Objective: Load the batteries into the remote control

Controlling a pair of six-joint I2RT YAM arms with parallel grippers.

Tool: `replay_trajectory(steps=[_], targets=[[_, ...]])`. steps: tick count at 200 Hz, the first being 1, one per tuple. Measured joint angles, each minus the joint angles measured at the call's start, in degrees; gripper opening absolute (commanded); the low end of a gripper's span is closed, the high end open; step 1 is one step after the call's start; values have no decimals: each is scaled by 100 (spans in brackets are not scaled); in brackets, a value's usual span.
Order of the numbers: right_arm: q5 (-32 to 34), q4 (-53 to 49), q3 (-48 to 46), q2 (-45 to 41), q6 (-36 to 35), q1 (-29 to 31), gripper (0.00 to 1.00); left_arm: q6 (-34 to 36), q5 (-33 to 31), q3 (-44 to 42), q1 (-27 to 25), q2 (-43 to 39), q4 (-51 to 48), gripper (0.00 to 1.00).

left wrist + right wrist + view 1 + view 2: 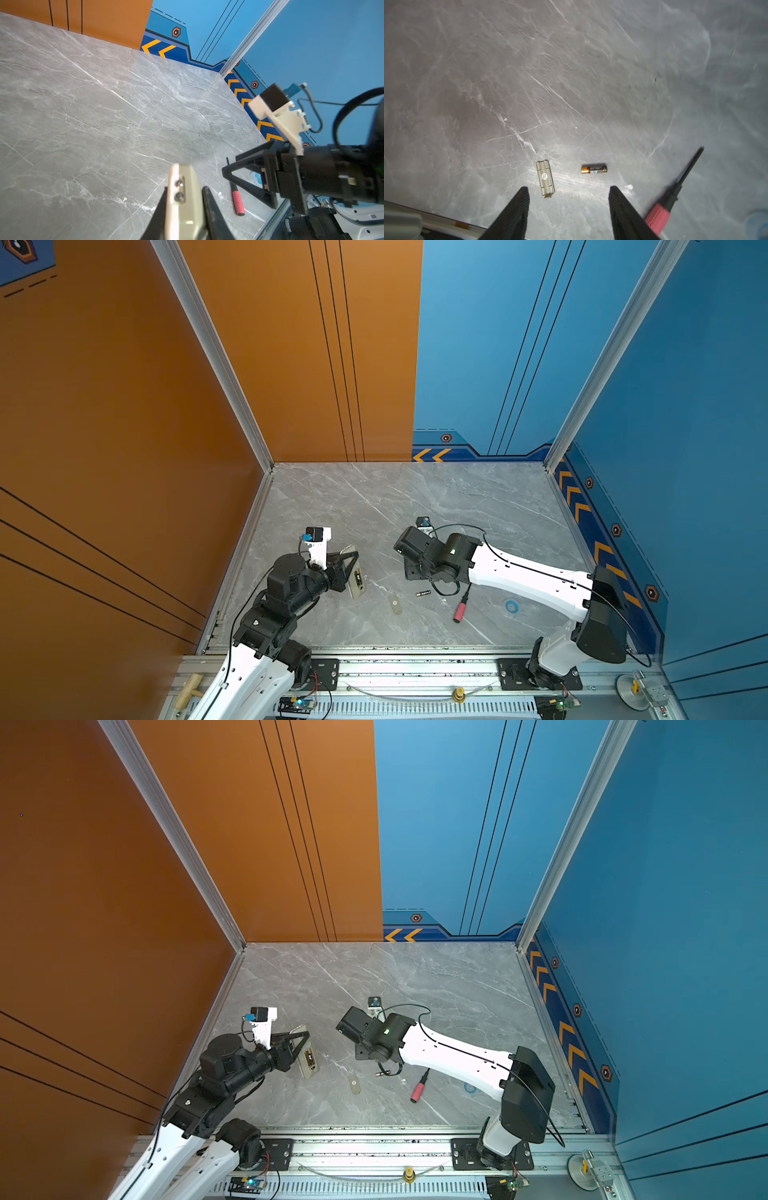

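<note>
A: How far along does the loading look?

B: Partway at best. The left gripper [184, 209] has its jaws clenched on the slim beige plastic remote control [354, 575], holding it lifted off the grey marbled tabletop [415, 497] with the open battery recess facing up. In both top views something dark seems to sit in that recess, possibly one battery, but it is too small to tell.

A: And what is left?

B: One small black-and-copper cylindrical battery [594, 168] lies loose on the tabletop, so at least that one has yet to go in. The small beige rectangular battery cover [545, 179] also lies loose, just beside the battery, apart from it.

A: Where is the battery relative to the right arm?

B: The right gripper [569, 192] hangs above the tabletop with its jaws released and empty. The battery lies just ahead of the jaws, between their lines, nearer one finger [623, 205], untouched. The pink-handled black-shafted screwdriver [672, 195] lies on the battery's far side from the cover.
</note>
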Motion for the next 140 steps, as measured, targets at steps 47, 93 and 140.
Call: replay_trajectory(steps=[47, 93, 140], targets=[[-442, -37, -376, 9, 2216, -31, 70, -66, 17, 0, 0, -140, 17, 0], [-756, 68, -1102, 31, 3366, -175, 67, -111, 17, 0, -44, -280, 120, 0], [-931, 422, -1209, 308, 3644, -321, 61, -162, 15, -42, -125, -317, 168, 0]])
